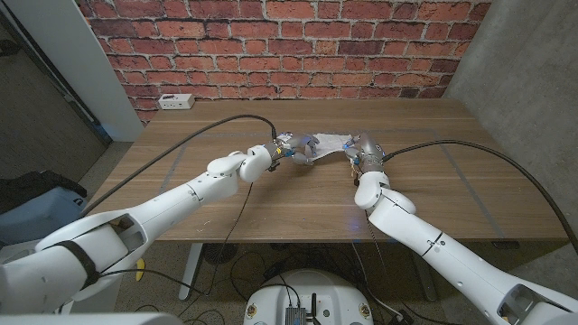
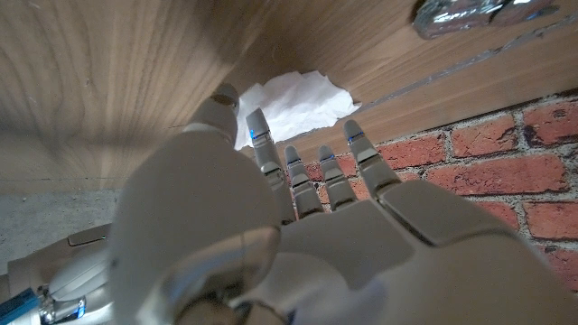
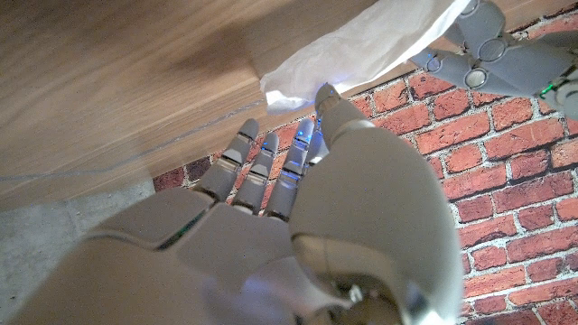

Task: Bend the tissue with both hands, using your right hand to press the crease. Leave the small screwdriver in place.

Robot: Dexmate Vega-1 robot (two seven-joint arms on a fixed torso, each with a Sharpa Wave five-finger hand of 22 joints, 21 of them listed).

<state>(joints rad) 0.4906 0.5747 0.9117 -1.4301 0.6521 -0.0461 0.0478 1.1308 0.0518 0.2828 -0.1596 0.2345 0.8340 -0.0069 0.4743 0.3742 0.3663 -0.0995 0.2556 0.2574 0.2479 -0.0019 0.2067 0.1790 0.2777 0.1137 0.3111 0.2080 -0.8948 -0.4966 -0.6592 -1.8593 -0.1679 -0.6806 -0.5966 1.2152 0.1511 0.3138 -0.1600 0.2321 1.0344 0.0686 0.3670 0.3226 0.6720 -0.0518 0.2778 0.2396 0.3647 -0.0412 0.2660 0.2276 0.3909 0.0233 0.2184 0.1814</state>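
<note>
A red brick wall [image 1: 298, 45] stands behind a long wooden table [image 1: 271, 203] with a brown grained top. From the 7 o'clock corner the robot's white left arm [image 1: 172, 203] reaches toward the table's middle; from 5 o'clock the white right arm [image 1: 424, 239] does the same. A black cable [image 1: 181, 144] trails along each arm. At 10 o'clock on the tabletop, against the wall, lies a white power strip [image 1: 176, 101].

Just past centre, toward 12 o'clock, the crumpled white tissue [image 1: 330, 143] hangs lifted between both hands. The left hand [image 1: 293, 152] is at its left end, fingers not yet closed on the paper. The right hand [image 1: 359, 150] holds the right end; its wrist camera shows the fingertips [image 3: 312, 135] meeting the tissue's edge, the other fingers loosely extended.
</note>
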